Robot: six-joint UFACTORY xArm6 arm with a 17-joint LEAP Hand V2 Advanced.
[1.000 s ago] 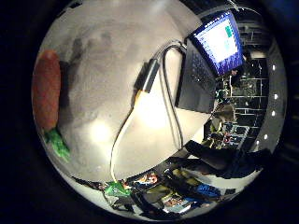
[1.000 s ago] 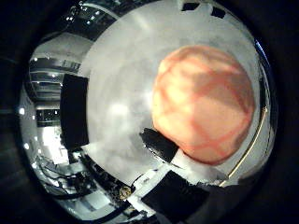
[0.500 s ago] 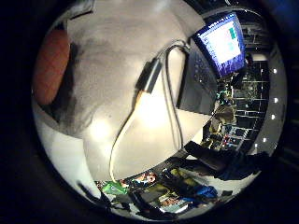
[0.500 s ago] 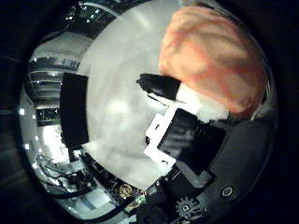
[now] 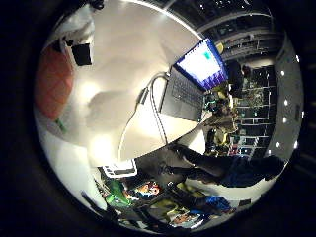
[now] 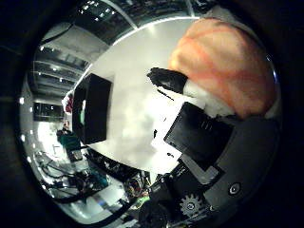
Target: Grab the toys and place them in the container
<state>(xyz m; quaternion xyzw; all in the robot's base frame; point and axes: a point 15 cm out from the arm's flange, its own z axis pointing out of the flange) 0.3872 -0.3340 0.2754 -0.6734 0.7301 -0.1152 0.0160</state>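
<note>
**Orange toy against the palm, fingers curled on it**

You've got the orange toy (image 6: 225, 66) filling much of the thumb-side view, so it sits close to the palm; the hand (image 6: 209, 142) has its white and black finger parts curled in against the toy's side, black fingertip (image 6: 166, 80) touching its edge; reads as a grasp, fingers narrow around the toy, though you can't see whether it has left the table (image 6: 133, 114).

Little-finger side shows the same toy as an orange patch at the edge, a white and black finger part right beside it; the small green bit (image 5: 61, 126) just beside that patch is the toy's own leafy top.

A dark boxy container (image 6: 92, 114) stands on the table, well apart from the toy; a sliver of its inside shows, with something green in it.

Elsewhere on the table: an open laptop (image 5: 190, 86) with its screen lit, near the far edge; a person (image 5: 232, 170) stands past the table's edge, touching nothing of yours.
</note>
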